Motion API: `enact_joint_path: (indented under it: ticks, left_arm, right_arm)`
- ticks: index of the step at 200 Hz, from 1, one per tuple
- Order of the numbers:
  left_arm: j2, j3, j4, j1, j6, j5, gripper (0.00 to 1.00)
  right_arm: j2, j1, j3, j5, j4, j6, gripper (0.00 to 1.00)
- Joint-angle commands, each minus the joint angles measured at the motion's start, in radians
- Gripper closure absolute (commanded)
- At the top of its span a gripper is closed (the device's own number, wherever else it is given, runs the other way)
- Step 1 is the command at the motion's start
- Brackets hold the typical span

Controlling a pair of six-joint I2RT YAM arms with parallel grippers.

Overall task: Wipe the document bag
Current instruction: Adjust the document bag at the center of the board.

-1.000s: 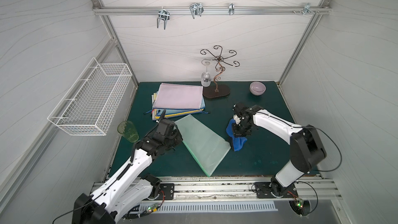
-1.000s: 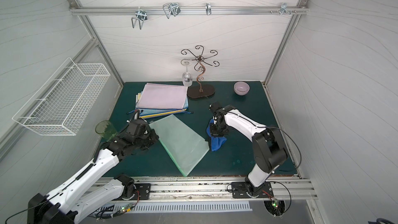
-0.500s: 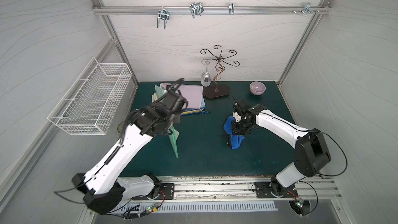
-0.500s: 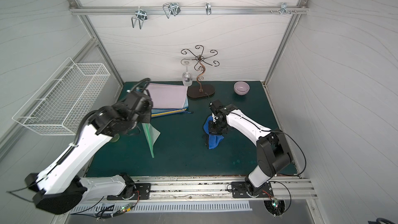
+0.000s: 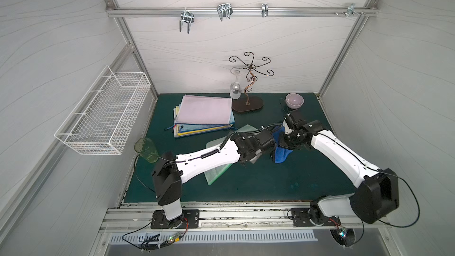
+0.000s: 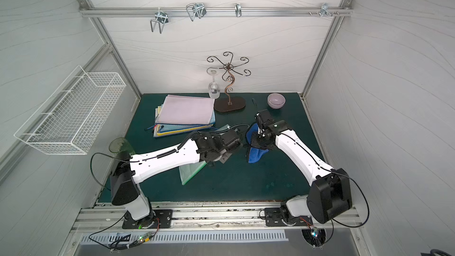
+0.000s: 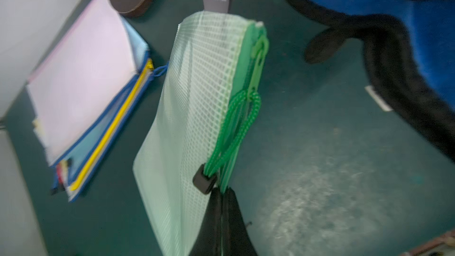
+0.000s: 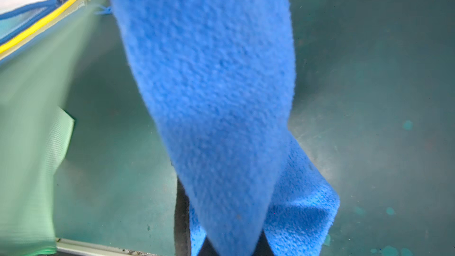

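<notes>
The document bag [image 7: 197, 99] is pale green mesh with a green zipper and cord. My left gripper [image 7: 222, 192] is shut on its zipper edge near the cord's black stopper. In both top views my left forearm hides most of the bag [image 5: 216, 171], which hangs tilted over the middle of the green mat [image 5: 258, 183], with only its ends showing [image 6: 190, 172]. My right gripper [image 8: 234, 245] is shut on a blue cloth [image 8: 209, 82] that hangs from it. The cloth [image 5: 282, 155] is just to the right of the left wrist and close to the bag's zipper end.
A stack of coloured document bags [image 5: 204, 113] lies at the back left of the mat. To the right of it stand a curled metal glass stand [image 5: 247, 104] with a hanging wine glass [image 5: 235, 91] and a purple bowl [image 5: 294, 100]. A green cup [image 5: 147, 149] sits at the left edge under a wire basket [image 5: 103, 114].
My left arm lifted the green bag off the mat, raised it at the left, then swung it to the centre beside the cloth. My right gripper has risen a little and moved slightly to the right.
</notes>
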Motion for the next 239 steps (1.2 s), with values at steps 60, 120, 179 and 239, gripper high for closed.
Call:
enact_joint_path:
  ticks: [60, 120, 179, 239]
  left_arm:
    - [0.081, -0.006, 0.241, -0.018, -0.026, 0.311, 1.00]
    - [0.137, -0.002, 0.273, -0.071, 0.068, 0.430, 1.00]
    - [-0.035, -0.108, 0.241, 0.075, 0.036, 0.406, 1.00]
    - [-0.383, -0.073, -0.044, 0.363, 0.186, 0.180, 1.00]
  right_arm:
    - [-0.119, -0.048, -0.022, 0.137, -0.067, 0.029, 1.00]
    - [-0.253, -0.076, -0.020, 0.281, -0.093, 0.051, 1.00]
    - [-0.293, -0.076, -0.059, 0.244, -0.057, 0.058, 1.00]
    - [-0.236, -0.072, -0.119, 0.085, 0.018, 0.032, 1.00]
